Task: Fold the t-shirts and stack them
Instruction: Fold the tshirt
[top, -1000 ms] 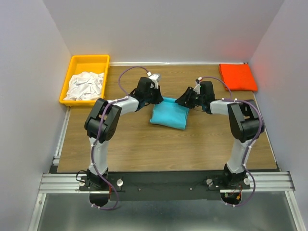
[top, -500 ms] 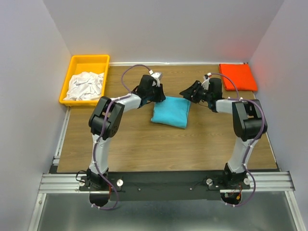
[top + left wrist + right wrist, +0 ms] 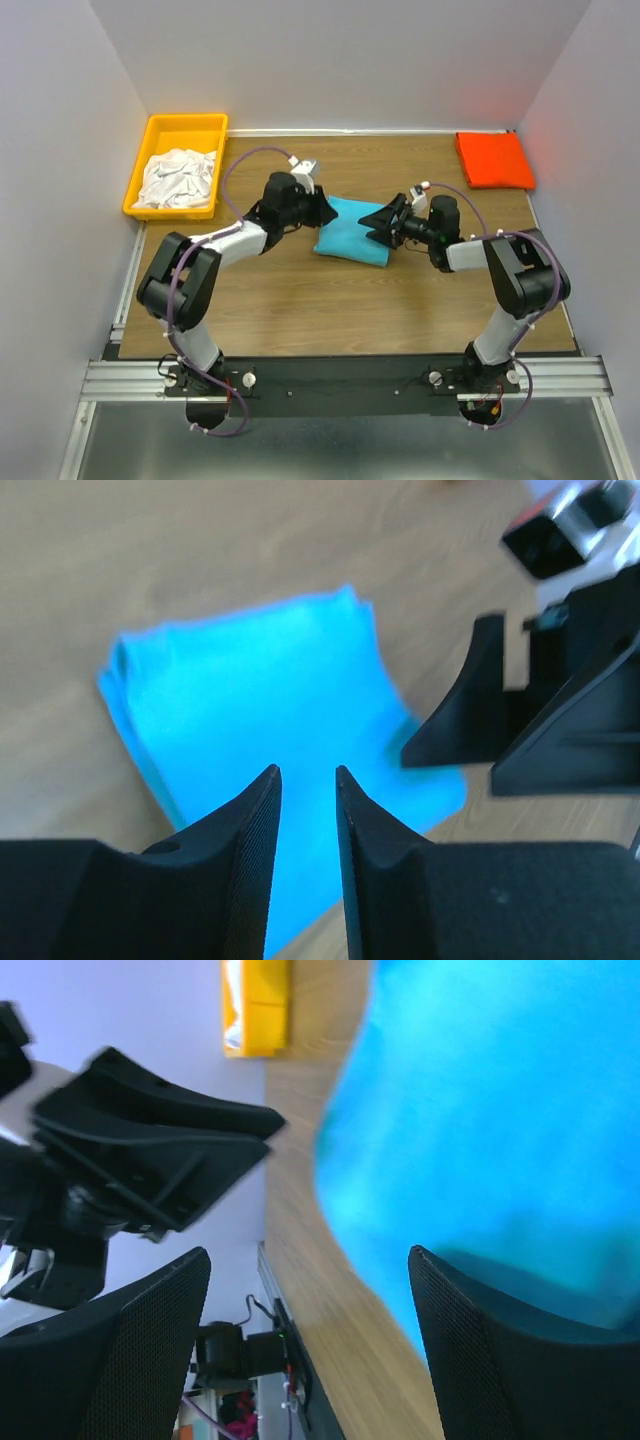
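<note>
A folded turquoise-blue t-shirt lies mid-table. It also shows in the left wrist view and the right wrist view. My left gripper hovers at its far-left edge, empty, jaws only narrowly apart. My right gripper is at the shirt's right edge, wide open and empty, one finger over the cloth. A folded orange-red t-shirt lies at the far right corner. Crumpled white shirts lie in the bin.
A yellow plastic bin stands off the table's far left corner. White walls close in the left, back and right sides. The arms' base rail runs along the near edge.
Both grippers have come higher and nearer along the turquoise shirt's sides. The right gripper stayed at the shirt's right edge. The shirt stays put.
</note>
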